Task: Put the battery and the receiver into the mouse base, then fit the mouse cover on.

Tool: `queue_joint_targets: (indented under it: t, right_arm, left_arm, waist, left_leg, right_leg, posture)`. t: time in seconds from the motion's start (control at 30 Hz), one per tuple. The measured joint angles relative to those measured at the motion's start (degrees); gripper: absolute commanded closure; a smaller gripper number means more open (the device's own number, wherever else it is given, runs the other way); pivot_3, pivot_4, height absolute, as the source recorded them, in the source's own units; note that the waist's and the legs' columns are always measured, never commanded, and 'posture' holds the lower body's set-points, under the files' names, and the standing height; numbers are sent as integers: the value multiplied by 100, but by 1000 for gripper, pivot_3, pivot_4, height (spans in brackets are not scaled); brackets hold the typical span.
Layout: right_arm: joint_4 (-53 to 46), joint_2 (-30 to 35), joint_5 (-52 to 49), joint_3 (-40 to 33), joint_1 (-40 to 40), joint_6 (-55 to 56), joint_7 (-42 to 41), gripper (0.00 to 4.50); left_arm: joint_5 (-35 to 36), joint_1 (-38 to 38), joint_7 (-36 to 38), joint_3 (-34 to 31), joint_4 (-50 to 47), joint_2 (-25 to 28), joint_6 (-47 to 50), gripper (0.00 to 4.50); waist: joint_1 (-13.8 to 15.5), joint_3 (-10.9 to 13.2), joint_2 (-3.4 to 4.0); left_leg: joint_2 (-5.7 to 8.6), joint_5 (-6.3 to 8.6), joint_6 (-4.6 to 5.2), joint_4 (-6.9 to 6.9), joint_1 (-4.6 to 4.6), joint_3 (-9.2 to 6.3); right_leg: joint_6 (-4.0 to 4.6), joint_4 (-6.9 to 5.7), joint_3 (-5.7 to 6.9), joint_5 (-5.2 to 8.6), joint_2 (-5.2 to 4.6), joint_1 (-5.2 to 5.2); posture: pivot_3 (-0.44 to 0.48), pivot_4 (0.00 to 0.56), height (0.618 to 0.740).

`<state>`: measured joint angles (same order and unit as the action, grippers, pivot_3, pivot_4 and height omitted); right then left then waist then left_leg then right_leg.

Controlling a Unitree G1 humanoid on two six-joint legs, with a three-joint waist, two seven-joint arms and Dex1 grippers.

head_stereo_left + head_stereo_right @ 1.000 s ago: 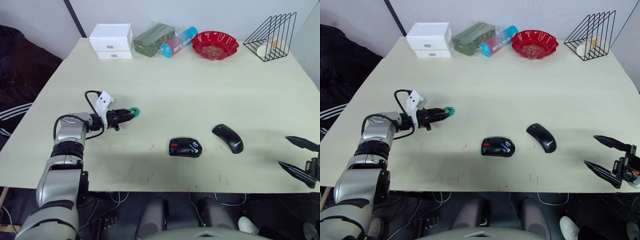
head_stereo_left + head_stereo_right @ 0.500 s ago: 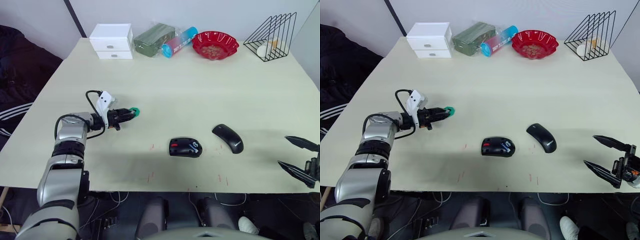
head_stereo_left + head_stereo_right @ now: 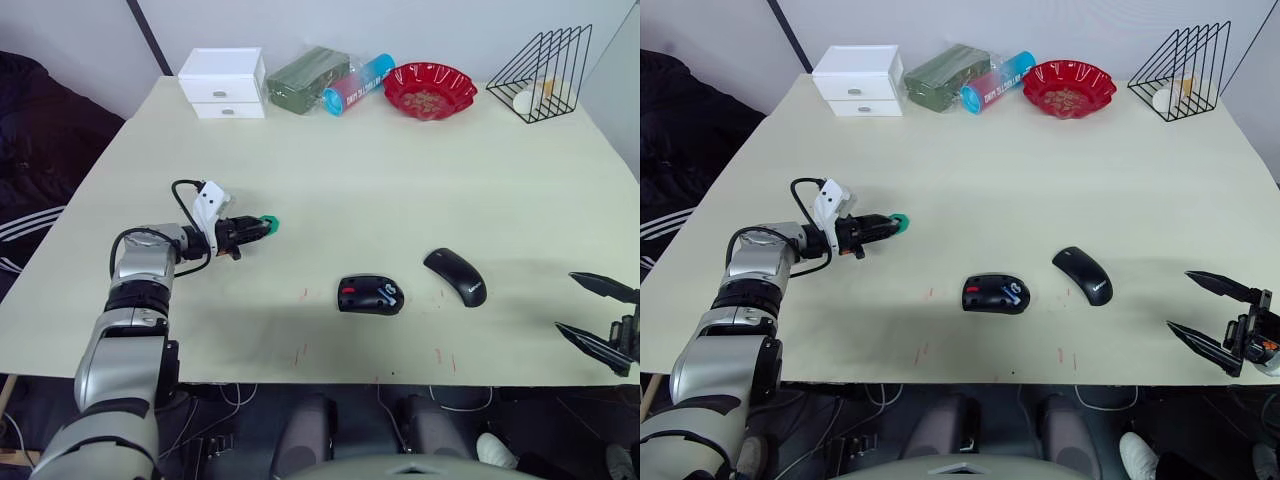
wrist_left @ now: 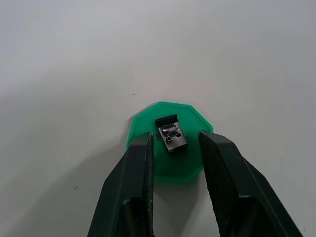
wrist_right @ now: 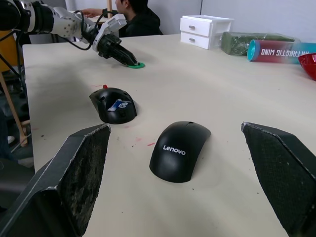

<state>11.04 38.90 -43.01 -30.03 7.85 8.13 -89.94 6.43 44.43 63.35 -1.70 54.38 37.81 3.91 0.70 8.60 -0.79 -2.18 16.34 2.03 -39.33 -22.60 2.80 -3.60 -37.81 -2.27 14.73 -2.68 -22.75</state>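
Black receiver [image 4: 171,136] lies between left end effector [image 4: 174,148] fingers, seemingly ungripped.

Mouse base [image 3: 371,296] lies open beside glossy mouse cover [image 3: 456,276].

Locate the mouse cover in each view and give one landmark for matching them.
Left eye view: mouse cover, right of centre.
Right eye view: cover, right of centre.
Left wrist view: not in it.
Right wrist view: cover, centre, "Lenovo" facing the camera.
Shared landmark: mouse base, beside the cover on the robot's left.
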Motion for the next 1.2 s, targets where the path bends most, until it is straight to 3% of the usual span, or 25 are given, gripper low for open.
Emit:
queue_joint_targets:
  t: [0.47, 1.13, 1.2]
  right_arm:
    - [1, -66, 33, 12, -27, 0, -11, 0]
    - [2, -66, 109, 12, -47, 0, -39, 0]
    - [2, -66, 110, 13, -47, 0, -44, 0]
  left_arm:
    - [7, -426, -363, 0, -956, 3, 611, 2981]
    - [57, -545, -617, -11, -1251, -26, 890, 2981]
    - [57, -565, -619, -11, -1283, -26, 901, 3557]
  waist:
    - [-12, -4, 6]
    - [-18, -7, 11]
    - [-18, -7, 11]
  left_leg:
    - [0, 0, 0, 0, 11, -3]
    - [0, 0, 0, 1, 15, -2]
    - [0, 0, 0, 1, 15, -2]
  right_leg:
    - [0, -7, -11, 0, 0, 1]
    - [0, -7, -13, 0, 0, 2]
    - [0, -7, -13, 0, 0, 2]
  posture:
    - [0, 150, 740]
    - [0, 150, 740]
    - [0, 150, 740]
